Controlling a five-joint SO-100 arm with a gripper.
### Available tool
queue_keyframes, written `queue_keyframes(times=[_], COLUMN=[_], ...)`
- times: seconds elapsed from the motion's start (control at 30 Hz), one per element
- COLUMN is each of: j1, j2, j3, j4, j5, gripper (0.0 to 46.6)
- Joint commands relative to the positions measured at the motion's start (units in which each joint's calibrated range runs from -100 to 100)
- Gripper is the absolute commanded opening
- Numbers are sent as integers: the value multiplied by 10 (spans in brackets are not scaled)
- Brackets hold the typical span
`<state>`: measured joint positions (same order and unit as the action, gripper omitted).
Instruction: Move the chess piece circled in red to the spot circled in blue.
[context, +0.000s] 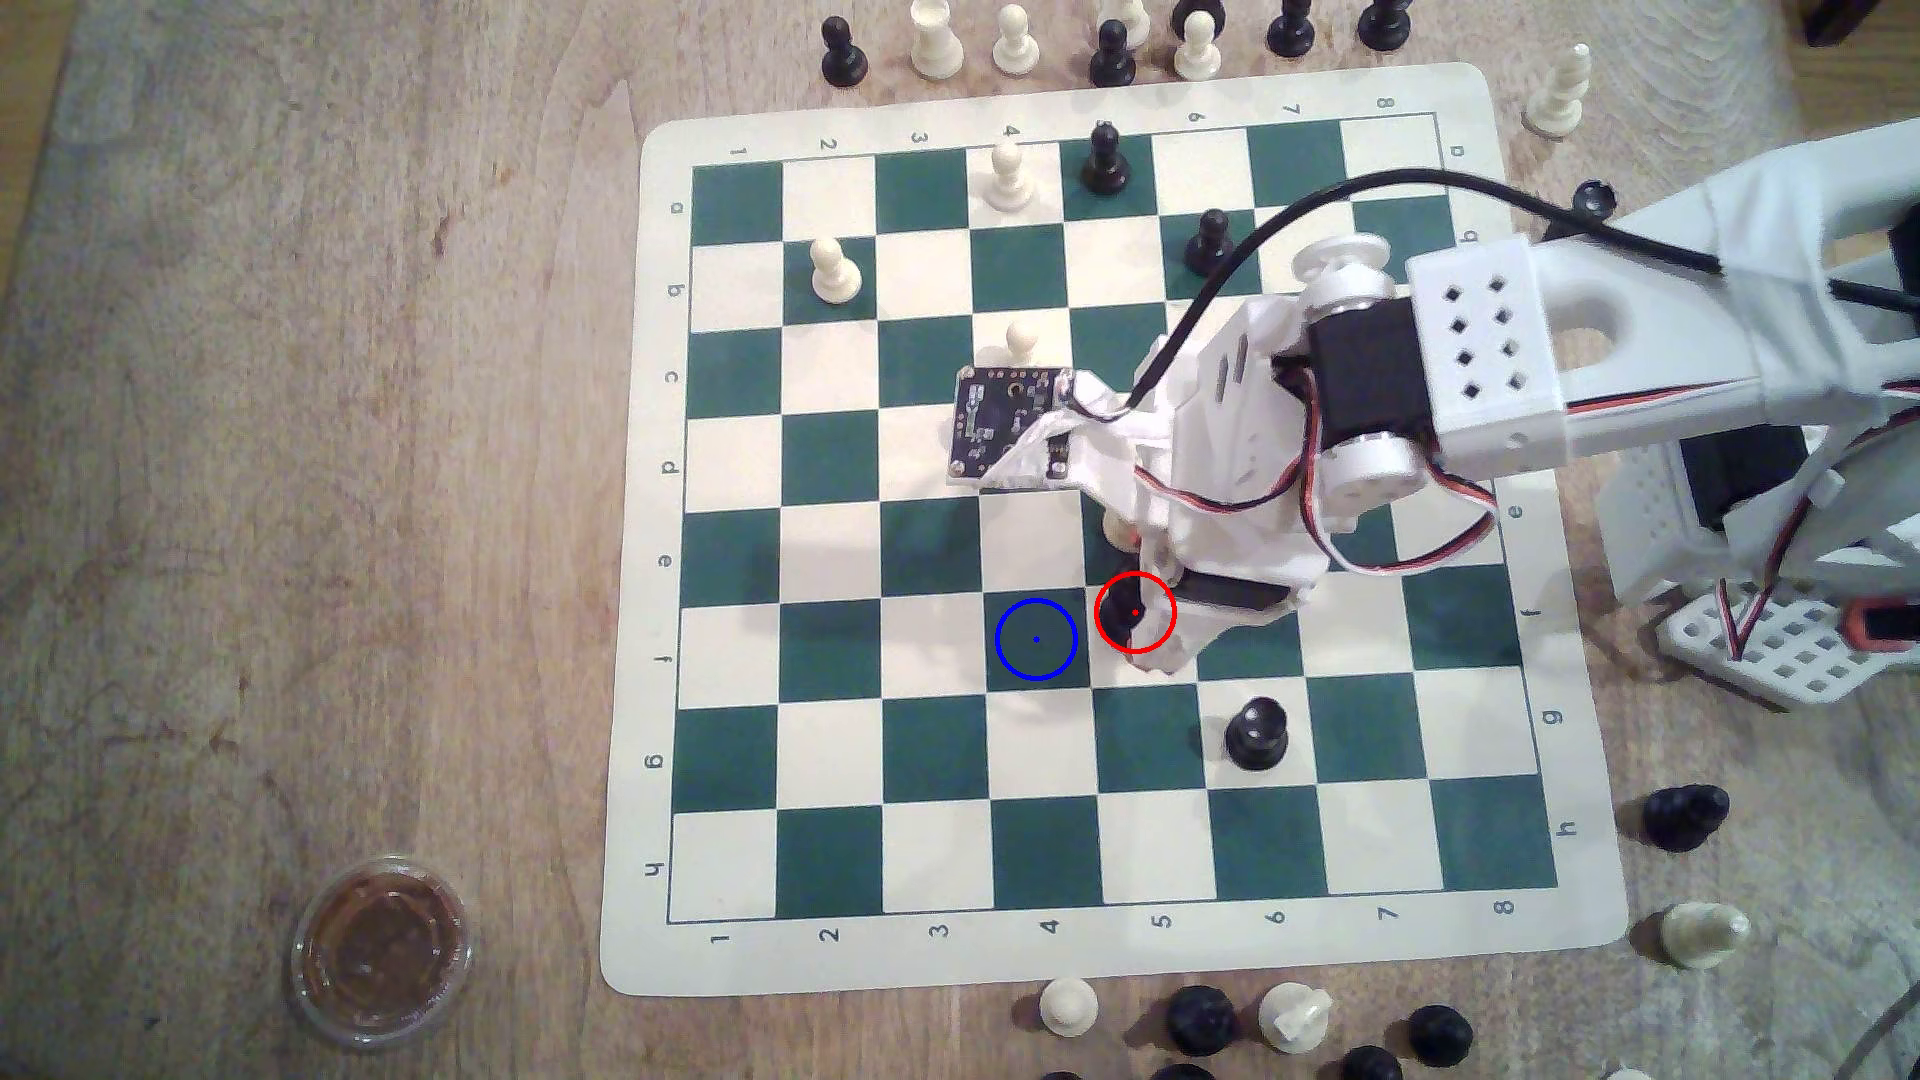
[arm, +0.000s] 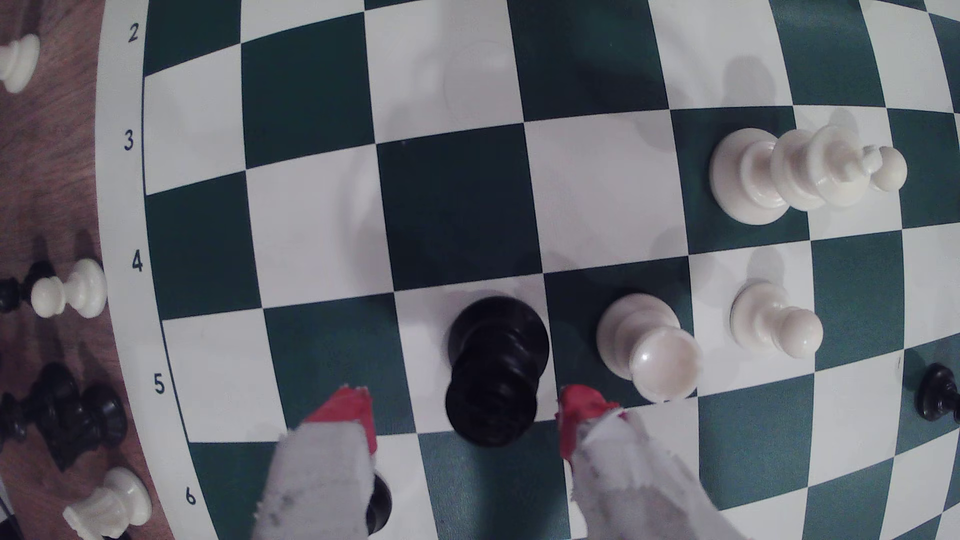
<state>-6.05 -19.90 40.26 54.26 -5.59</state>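
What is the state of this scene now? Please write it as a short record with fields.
piece to move: black chess piece, upright on a cream square, ringed red
target: green square ringed blue, free, next to the piece on the exterior view's left
gripper: gripper open, a red-tipped finger on each side of the piece, not yet closed on it
nearest neighbour: white rook on the adjoining green square
progress: piece not lifted

The chessboard's (context: 1112, 950) cream border carries numbers 1 to 8 along two opposite edges and letters a to h along the other two. In the wrist view, 2, 3, 4, 5 and 6 are legible on that border.
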Motion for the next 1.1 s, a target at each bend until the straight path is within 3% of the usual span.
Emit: queue_keyframes(times=[0.0, 0.67, 1.07], j1=[8, 3, 1], j2=[-6, -1, -6], j3=[-47, -39, -39], j4=[-15, -27, -27], j5=[2, 2, 2], gripper=[190, 142, 75])
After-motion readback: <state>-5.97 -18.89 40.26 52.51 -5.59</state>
